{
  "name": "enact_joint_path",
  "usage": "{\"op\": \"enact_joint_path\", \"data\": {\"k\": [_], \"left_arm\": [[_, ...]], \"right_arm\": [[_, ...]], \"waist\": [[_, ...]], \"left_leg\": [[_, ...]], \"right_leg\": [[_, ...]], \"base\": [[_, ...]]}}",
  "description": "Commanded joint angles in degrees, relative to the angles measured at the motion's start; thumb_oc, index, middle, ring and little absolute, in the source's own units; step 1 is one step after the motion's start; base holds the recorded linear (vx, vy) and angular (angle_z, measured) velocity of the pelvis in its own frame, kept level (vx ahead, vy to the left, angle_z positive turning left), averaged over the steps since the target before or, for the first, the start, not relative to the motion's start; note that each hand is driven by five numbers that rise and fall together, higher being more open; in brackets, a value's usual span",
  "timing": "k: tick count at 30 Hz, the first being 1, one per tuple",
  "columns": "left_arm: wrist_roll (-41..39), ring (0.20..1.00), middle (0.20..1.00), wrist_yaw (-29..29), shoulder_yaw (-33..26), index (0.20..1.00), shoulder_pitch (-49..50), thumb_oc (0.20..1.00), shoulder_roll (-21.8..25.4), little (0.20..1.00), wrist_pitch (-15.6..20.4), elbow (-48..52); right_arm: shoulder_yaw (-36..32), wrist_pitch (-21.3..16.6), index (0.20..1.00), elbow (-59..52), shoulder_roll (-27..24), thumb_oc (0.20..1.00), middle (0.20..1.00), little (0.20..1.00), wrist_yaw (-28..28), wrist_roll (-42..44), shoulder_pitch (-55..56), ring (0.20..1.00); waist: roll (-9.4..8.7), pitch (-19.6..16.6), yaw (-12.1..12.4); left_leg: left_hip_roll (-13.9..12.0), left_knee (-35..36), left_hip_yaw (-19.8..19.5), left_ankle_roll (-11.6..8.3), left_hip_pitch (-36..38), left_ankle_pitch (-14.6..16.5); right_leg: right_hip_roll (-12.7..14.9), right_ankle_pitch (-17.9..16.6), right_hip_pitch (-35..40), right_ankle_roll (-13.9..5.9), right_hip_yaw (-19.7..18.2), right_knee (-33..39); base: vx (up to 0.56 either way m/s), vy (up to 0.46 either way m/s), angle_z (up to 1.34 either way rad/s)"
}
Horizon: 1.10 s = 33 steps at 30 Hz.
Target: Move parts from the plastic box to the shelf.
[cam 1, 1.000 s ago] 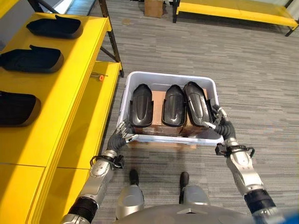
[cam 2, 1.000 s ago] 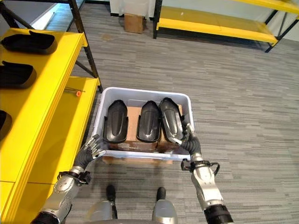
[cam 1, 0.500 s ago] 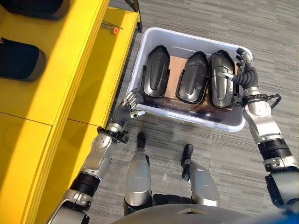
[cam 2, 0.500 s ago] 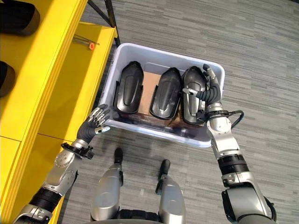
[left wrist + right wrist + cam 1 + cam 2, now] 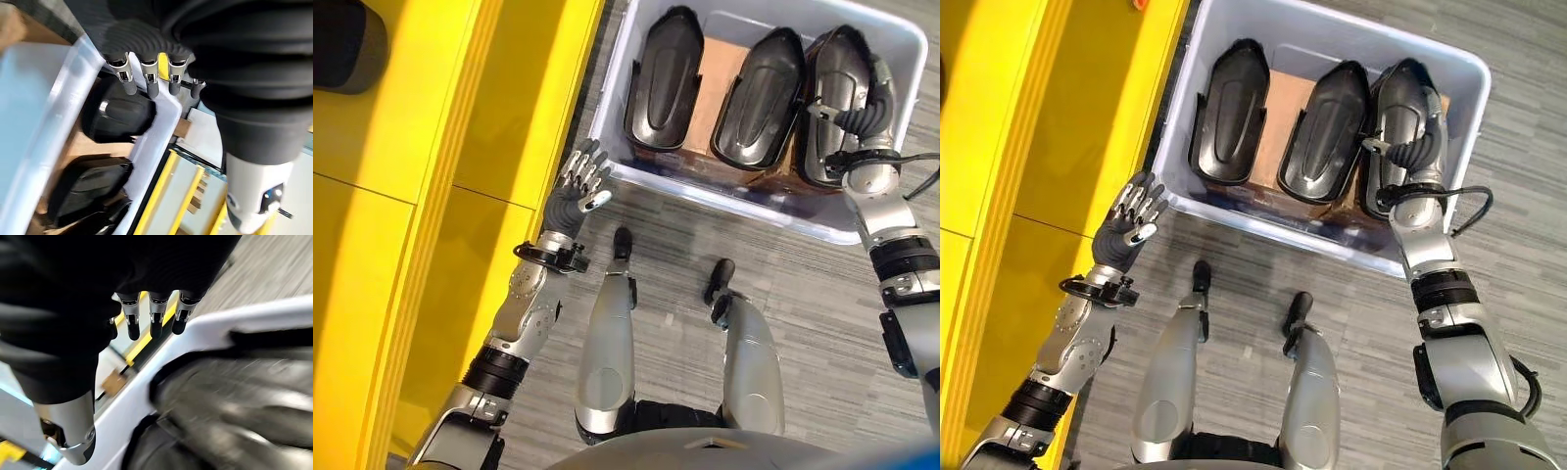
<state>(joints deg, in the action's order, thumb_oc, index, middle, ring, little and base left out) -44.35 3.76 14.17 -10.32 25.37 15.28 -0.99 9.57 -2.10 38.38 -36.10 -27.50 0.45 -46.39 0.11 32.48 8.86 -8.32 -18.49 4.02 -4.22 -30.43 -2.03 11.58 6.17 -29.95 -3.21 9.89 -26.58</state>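
A white plastic box (image 5: pixel 744 202) on the floor holds three black molded parts side by side on cardboard: a left part (image 5: pixel 663 78), a middle part (image 5: pixel 759 98) and a right part (image 5: pixel 1396 103). My right hand (image 5: pixel 1411 157) lies inside the box on the right part, fingers straight along it and thumb out to the side. In the right wrist view its fingers (image 5: pixel 154 320) show against the floor and far shelf beyond the box rim. My left hand (image 5: pixel 574 201) is open and spread, outside the box by its front left corner, holding nothing.
The yellow shelf (image 5: pixel 431 147) runs along the left, close beside the box, with a black part (image 5: pixel 342 44) lying on its upper level. Grey carpet floor lies around the box. The left wrist view looks past the fingers (image 5: pixel 151 85) at the box rim (image 5: pixel 151 142).
The camera has tipped down and forward, so the whole picture shifted. My right hand went from the box's front right corner onto the right part. My left hand has come off the rim.
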Motion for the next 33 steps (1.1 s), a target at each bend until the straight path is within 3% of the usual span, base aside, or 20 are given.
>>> {"op": "enact_joint_path", "data": {"k": [1,5,10,13,22,23,33], "left_arm": [[-0.38,1.0,1.0,0.28,1.06,1.0,0.95,1.0,-0.44,1.0,3.87,7.27],[-0.61,1.0,1.0,-0.69,2.59,1.0,0.92,1.0,-1.01,1.0,4.92,8.24],[-0.74,1.0,1.0,-0.82,3.68,1.0,0.85,1.0,-1.83,1.0,6.03,8.19],[-3.59,1.0,1.0,-0.79,3.97,1.0,0.48,1.0,-2.39,1.0,5.19,7.9],[-2.83,1.0,1.0,-0.73,5.47,1.0,0.08,1.0,-2.61,1.0,4.61,8.38],[-3.15,1.0,1.0,-0.87,5.76,1.0,0.32,1.0,-2.55,1.0,4.41,8.21],[-2.49,1.0,1.0,-1.91,6.35,1.0,0.2,1.0,-1.92,1.0,4.06,8.69]], "right_arm": [[0.21,0.3,1.0,-2.6,-4.75,1.0,1.0,1.0,-8.24,-5.96,-2.76,1.0],[-0.86,0.31,1.0,-3.17,-4.9,1.0,1.0,1.0,-13.2,-8.62,-2.96,1.0],[-0.82,2.91,1.0,-4.56,-4.45,1.0,1.0,1.0,-14.16,-9.4,-2.55,1.0],[-0.22,5.66,1.0,-4.18,-4.19,1.0,1.0,1.0,-13.22,-8.18,-2.63,1.0],[0.17,6.41,1.0,-0.42,-4.35,1.0,1.0,1.0,-11.06,-3.06,-3.24,1.0],[0.25,6.76,1.0,0.47,-4.54,1.0,1.0,1.0,-10.35,-3.24,-3.33,1.0],[2.56,7.17,1.0,5.45,-7.08,1.0,1.0,1.0,-4.36,-0.75,-6.02,1.0]], "waist": [[1.53,-2.69,-0.31],[2.44,-2.69,-1.03],[3.05,-2.69,-1.74],[3.46,-2.69,-2.17],[3.63,-2.69,-2.46],[3.56,-2.69,-2.6],[4.57,-2.69,-2.46]], "left_leg": [[2.53,-1.29,-0.56,1.95,-1.09,4.12],[2.79,-0.95,0.1,2.14,-1.88,4.1],[2.77,-0.18,0.77,2.25,-2.08,3.92],[2.72,0.26,1.24,2.16,-2.26,3.72],[2.4,0.45,1.65,2.11,-3.6,3.48],[2.63,0.09,1.35,1.68,-2.71,4.89],[2.45,-1.19,1.24,1.44,-6.32,4.58]], "right_leg": [[-0.08,3.69,2.6,0.09,2.53,-2.86],[0.18,3.71,0.83,0.09,2.0,-3.19],[0.31,3.39,-0.31,0.1,1.34,-2.76],[0.46,3.21,-1.0,0.09,1.11,-2.56],[0.39,2.98,-2.74,0.25,1.11,-2.74],[0.57,4.36,-2.08,-0.23,0.64,-3.45],[0.85,5.31,-6.19,0.04,0.91,-6.71]], "base": [[-0.07,0.076,-0.05],[-0.05,0.066,-0.07],[-0.04,0.04,-0.07],[-0.05,0.038,-0.09],[-0.01,-0.012,-0.02],[0.04,-0.018,-0.01],[-0.01,-0.031,-0.01]]}}
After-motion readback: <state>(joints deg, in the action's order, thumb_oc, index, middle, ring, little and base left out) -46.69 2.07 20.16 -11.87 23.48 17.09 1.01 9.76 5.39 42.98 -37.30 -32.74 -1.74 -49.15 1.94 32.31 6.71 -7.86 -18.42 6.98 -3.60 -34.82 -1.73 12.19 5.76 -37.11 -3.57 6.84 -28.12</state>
